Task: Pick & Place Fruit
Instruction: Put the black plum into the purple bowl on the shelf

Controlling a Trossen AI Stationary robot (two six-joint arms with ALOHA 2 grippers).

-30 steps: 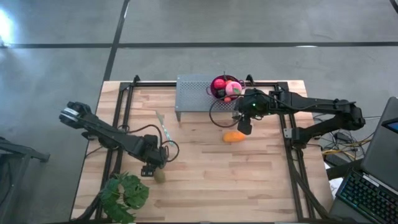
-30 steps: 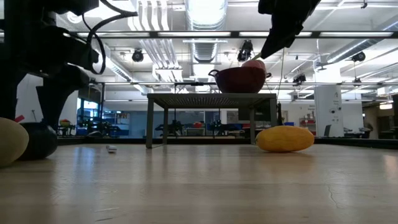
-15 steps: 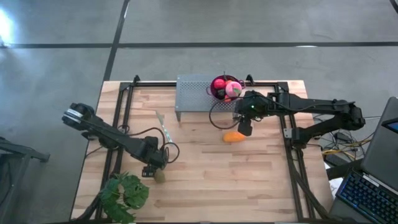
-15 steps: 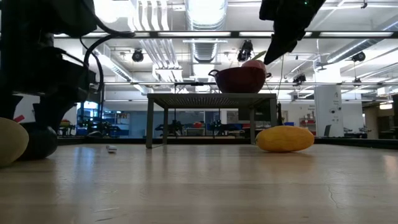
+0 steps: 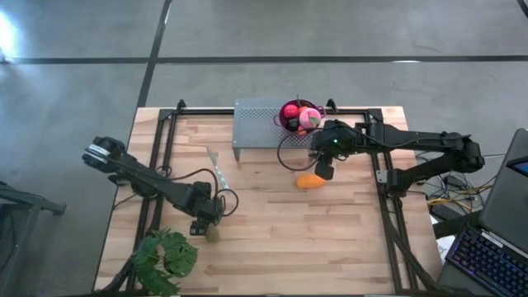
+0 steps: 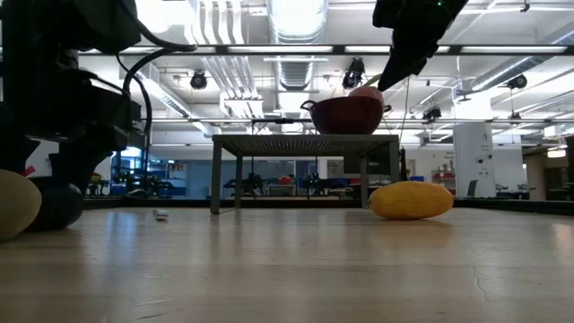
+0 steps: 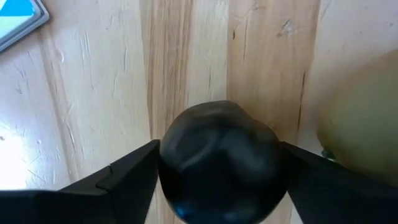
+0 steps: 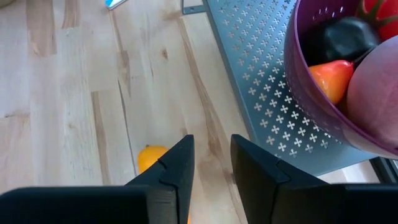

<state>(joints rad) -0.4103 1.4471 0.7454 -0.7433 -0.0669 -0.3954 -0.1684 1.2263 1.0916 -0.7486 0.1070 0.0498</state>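
Wooden plank table (image 5: 272,239) seen from above: one elongated orange piece (image 5: 308,181) lies under the right gripper (image 5: 323,172), one olive-green piece (image 5: 212,233) beside the left gripper (image 5: 198,226). Left wrist view: splayed fingers (image 7: 118,180) flank one glossy black ball (image 7: 221,163), grip uncertain. Right wrist view: narrow, empty fingers (image 8: 177,165); purple plastic bowl (image 8: 311,93) on perforated metal stand (image 8: 261,74).

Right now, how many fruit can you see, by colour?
Orange piece: 1
Olive piece: 1
Dark balls: 2
Pink ball: 1
Red piece: 1
Orange-red pieces: 2
Total: 8 visible; the bowl may hide more.
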